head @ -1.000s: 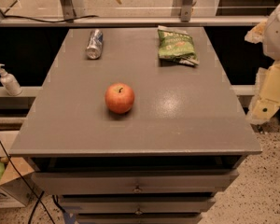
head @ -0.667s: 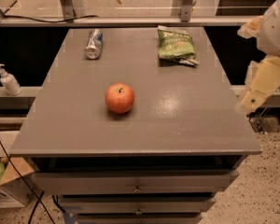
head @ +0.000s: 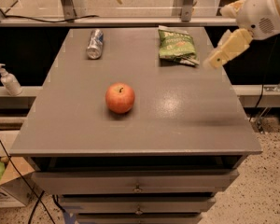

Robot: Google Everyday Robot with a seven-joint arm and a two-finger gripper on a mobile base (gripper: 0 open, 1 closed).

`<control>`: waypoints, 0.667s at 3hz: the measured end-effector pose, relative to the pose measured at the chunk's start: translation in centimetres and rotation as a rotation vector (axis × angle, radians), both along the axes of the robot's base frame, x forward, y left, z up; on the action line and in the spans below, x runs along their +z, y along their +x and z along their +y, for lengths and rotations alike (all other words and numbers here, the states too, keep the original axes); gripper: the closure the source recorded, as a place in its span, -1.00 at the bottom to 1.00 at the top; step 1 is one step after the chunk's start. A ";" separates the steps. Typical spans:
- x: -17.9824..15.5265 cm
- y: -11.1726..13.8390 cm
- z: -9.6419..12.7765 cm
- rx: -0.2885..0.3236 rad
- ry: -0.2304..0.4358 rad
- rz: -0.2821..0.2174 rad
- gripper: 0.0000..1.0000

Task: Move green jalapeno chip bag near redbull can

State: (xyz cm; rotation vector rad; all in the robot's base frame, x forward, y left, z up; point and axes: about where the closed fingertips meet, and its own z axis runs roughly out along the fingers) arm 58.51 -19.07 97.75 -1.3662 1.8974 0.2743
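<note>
The green jalapeno chip bag (head: 177, 45) lies flat at the far right of the grey table top (head: 177, 111). The redbull can (head: 95, 43) lies on its side at the far left of the table, well apart from the bag. My gripper (head: 216, 59) comes in from the upper right on a cream and white arm. It hangs in the air just right of the bag, near the table's right edge, and holds nothing.
A red apple (head: 120, 97) sits in the middle of the table. A white pump bottle (head: 8, 80) stands on a ledge to the left. Drawers (head: 137, 183) are below the table's front edge. A rail (head: 130, 20) runs along the back.
The arm has moved back and to the left, from beside the table's right edge to just right of the chip bag. The bag, can and apple have not moved.
</note>
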 end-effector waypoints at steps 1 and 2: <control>0.0 1.1 -0.1 -0.002 0.027 -0.007 -1.00; 0.0 1.0 0.0 -0.001 0.026 -0.006 -1.00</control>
